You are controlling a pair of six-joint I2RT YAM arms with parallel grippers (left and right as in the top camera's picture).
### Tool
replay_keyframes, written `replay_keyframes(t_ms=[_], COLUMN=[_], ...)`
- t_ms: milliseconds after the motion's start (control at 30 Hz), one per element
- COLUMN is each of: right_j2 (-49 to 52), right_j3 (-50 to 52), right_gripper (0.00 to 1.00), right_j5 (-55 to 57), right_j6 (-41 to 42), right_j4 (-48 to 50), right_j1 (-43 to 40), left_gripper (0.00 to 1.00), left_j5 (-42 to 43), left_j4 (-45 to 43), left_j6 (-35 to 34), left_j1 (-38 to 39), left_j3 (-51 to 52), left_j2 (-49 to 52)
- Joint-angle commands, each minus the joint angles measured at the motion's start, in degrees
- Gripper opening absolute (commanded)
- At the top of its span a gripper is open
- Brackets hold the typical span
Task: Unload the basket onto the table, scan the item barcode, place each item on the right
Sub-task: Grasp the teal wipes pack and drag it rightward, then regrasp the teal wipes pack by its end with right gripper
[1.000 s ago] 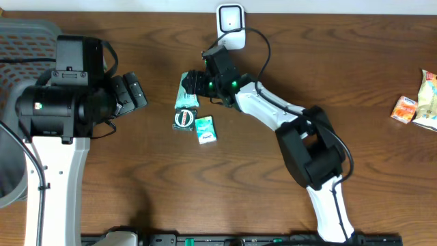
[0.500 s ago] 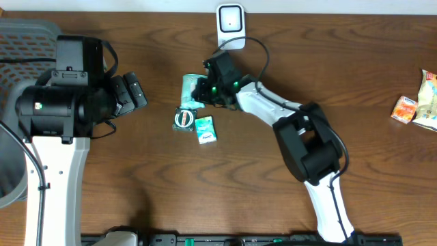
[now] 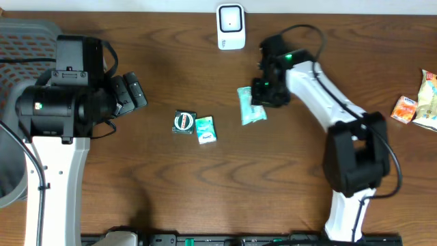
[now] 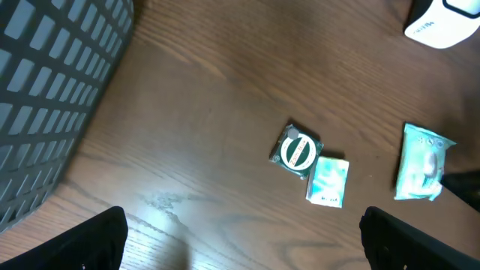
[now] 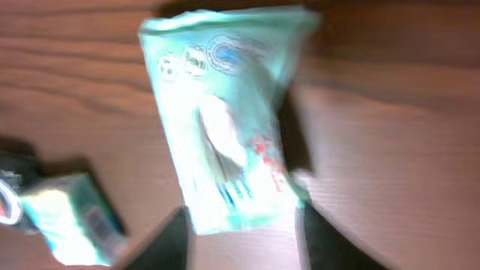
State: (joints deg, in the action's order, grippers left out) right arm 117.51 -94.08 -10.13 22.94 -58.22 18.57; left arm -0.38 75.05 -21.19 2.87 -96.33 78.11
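Observation:
A mint-green packet [image 3: 251, 106] lies flat on the wooden table, below and right of the white scanner [image 3: 231, 26]. My right gripper [image 3: 263, 91] hovers at its right end. In the blurred right wrist view the jaws of the right gripper [image 5: 240, 229] stand apart, with the near end of the packet [image 5: 225, 127] between the two dark fingers. My left gripper [image 3: 134, 92] is far off to the left, and in its own view the left gripper [image 4: 241, 244] is wide open over bare wood. That view also takes in the packet [image 4: 420, 161] and the scanner [image 4: 444, 21].
A dark round-logo packet [image 3: 183, 121] and a small teal box [image 3: 205, 129] lie side by side at mid-table. Snack packets [image 3: 418, 102] sit at the right edge. A grey mesh basket [image 3: 27, 41] stands at the far left behind the left arm.
My right arm has swung right, bringing the mint-green packet from beside the two small items to below the scanner's right side. Its jaws shut, then parted again. The left arm has not moved.

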Motion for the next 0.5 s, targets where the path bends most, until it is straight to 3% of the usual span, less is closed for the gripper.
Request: replay_keyframes(t_ms=[0,233,467], right_j2=[-2.6,-4.0,-3.9], right_j3=[0.0,0.0,1.3], right_gripper=[0.67,0.63,0.68], right_j5=[5.1,0.9,19.4], right_j6=[-2.9,-5.1,-3.8], right_j4=[-2.1,-0.9,1.3], right_j1=[-1.2,1.1,11.0], left_gripper=[0.98,0.98,0.98], left_j5=[-0.7,-0.7,-0.7], left_j4=[0.2,0.2,0.2], left_j6=[-0.7,-0.7,-0.7], left_j1=[-0.2,-0.2,-0.2], left_j3=[-0.1,-0.1,-0.1], left_j2=[-0.3,-0.3,-0.3])
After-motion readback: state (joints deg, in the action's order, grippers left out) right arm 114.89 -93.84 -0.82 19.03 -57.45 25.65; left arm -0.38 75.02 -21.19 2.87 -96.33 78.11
